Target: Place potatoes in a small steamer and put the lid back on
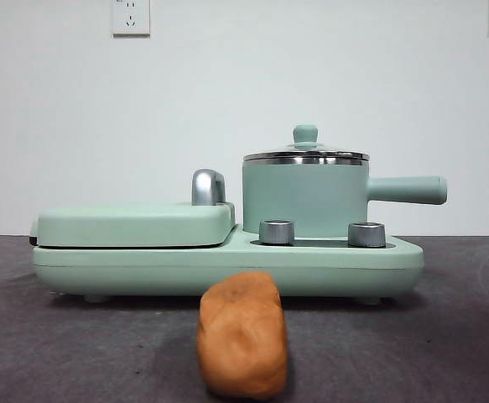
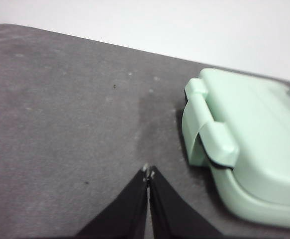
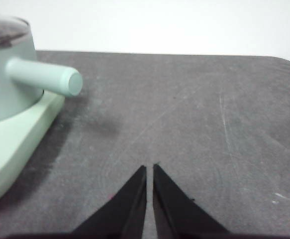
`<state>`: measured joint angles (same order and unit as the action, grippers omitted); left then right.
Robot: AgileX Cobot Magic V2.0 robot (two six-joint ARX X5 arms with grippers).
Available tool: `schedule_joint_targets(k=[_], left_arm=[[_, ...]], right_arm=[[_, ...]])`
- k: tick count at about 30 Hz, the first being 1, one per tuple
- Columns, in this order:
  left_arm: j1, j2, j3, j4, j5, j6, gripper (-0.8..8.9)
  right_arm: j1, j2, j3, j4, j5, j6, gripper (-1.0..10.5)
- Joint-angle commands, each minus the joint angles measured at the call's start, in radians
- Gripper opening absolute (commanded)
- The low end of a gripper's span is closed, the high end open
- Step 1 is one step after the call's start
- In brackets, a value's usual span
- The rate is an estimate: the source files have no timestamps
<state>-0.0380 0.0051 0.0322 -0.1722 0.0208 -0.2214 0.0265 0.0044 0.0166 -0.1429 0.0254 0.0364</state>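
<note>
Dark grey table [image 1: 59, 353] before a white wall. Far left, over bare mat beside the flat griddle [image 2: 254, 149]: left gripper [image 2: 148, 173], jaws together, empty. Centre front: potato [image 1: 242, 334], lying loose. Behind, on the green base: small steamer [image 1: 304, 200], lid [image 1: 305, 153] on. Right, near the steamer's handle: right gripper [image 3: 149, 168], jaws nearly touching, empty.

You see the potato [image 1: 242, 346] on the tabletop [image 1: 445, 336] before the cooker [image 1: 227, 264]; the steamer [image 1: 304, 200], lid [image 1: 305, 154] on, sits on its right side
</note>
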Motion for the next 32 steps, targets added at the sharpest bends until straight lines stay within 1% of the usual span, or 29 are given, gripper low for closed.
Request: schedule_joint_targets(k=[1,3,4,5,6,9,11,14,18,21,23,27,32], left_arm=[[-0.002,-0.002,-0.019,0.048,-0.002,-0.118,0.06],[-0.002,-0.002,-0.019,0.063,-0.002,-0.141,0.06],[-0.003,-0.002,-0.019,0.070,-0.002,-0.151,0.06],[-0.003,-0.002,-0.019,0.076,-0.002,-0.175,0.06],[-0.003,-0.002,-0.019,0.079,0.007,-0.196,0.06],[-0.003,-0.002,-0.006,0.087,0.071,-0.210,0.06],[-0.004,0.000,0.010,0.092,0.094,-0.212,0.06],[-0.010,0.008,0.049,0.090,0.100,-0.218,0.07],[-0.019,0.048,0.129,0.089,0.135,-0.248,0.08],[-0.025,0.109,0.213,0.063,0.138,-0.248,0.09],[-0.029,0.158,0.279,0.030,0.150,-0.245,0.09],[-0.029,0.283,0.439,-0.056,0.235,-0.206,0.09],[-0.037,0.438,0.627,-0.138,0.400,-0.122,0.09]], right_arm=[[0.003,-0.001,-0.004,0.017,-0.002,0.109,0.2],[0.003,-0.001,-0.004,0.019,-0.002,0.179,0.2],[0.003,-0.001,-0.004,0.031,-0.003,0.231,0.2],[0.003,-0.001,-0.004,0.043,-0.008,0.277,0.2],[0.003,-0.001,-0.003,0.056,-0.025,0.304,0.2],[0.003,-0.001,0.006,0.102,-0.108,0.328,0.2],[0.003,0.000,0.031,0.087,-0.114,0.349,0.1],[0.004,0.001,0.090,0.044,-0.117,0.396,0.1],[0.004,0.026,0.190,0.002,-0.165,0.452,0.1],[0.004,0.077,0.287,-0.059,-0.201,0.454,0.1],[0.004,0.121,0.358,-0.114,-0.245,0.451,0.1],[0.004,0.225,0.502,-0.231,-0.389,0.419,0.1],[0.004,0.361,0.666,-0.381,-0.591,0.333,0.1]])
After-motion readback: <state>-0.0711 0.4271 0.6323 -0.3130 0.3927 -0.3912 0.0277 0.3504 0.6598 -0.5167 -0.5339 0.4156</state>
